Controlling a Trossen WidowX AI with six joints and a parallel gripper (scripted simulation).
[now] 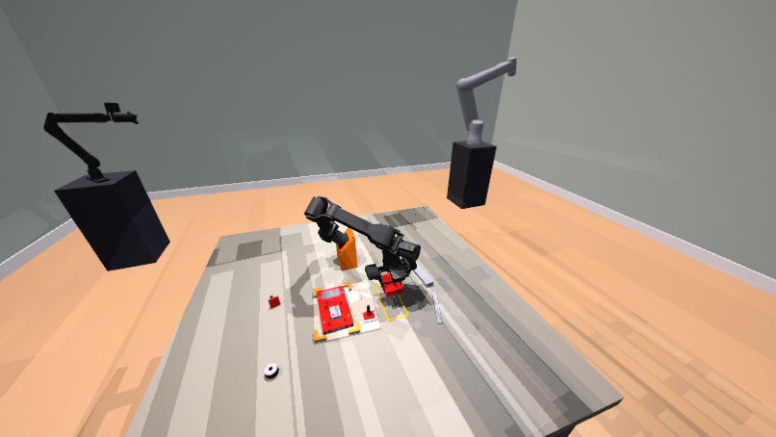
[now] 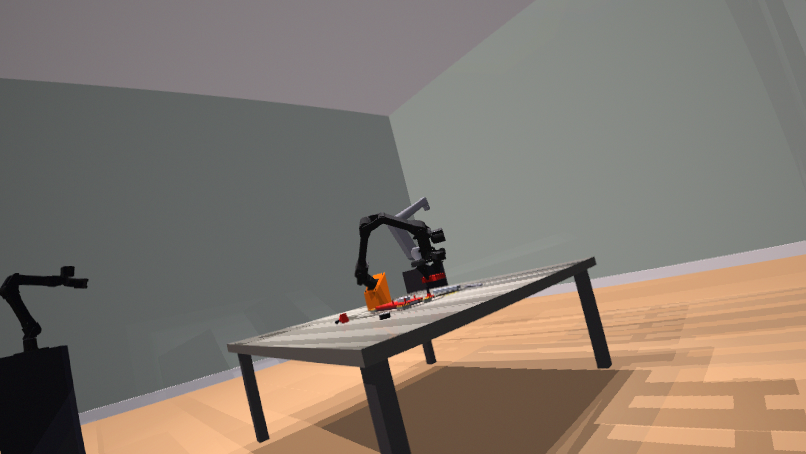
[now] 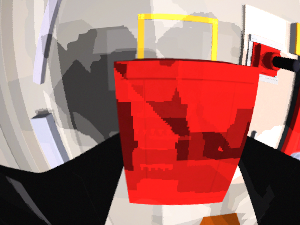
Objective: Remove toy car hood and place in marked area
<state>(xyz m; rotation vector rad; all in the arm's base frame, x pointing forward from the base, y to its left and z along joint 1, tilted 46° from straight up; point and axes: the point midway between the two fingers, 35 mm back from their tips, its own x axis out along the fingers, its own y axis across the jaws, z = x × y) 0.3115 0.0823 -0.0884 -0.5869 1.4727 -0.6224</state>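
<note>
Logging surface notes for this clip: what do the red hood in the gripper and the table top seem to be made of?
Red hood, clamped in the gripper: looks like hard matte plastic, flat uniform red with crisp edges, though the look leaves it open. Table top: pale grey-beige streaked bands, possibly laminate or painted board; uncertain.

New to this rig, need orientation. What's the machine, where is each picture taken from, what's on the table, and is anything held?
One black jointed arm sits on a grey table. The first picture looks down from high up, the second from low at the side, and the third from a camera on the wrist, looking past the fingers. The end effector is shut on a red hood, carried above a yellow outlined rectangle, the drop spot. Beside that lies the red toy car on a pale base. Also on the table: an orange block, a small red piece, a white ring and two pale bars.
</note>
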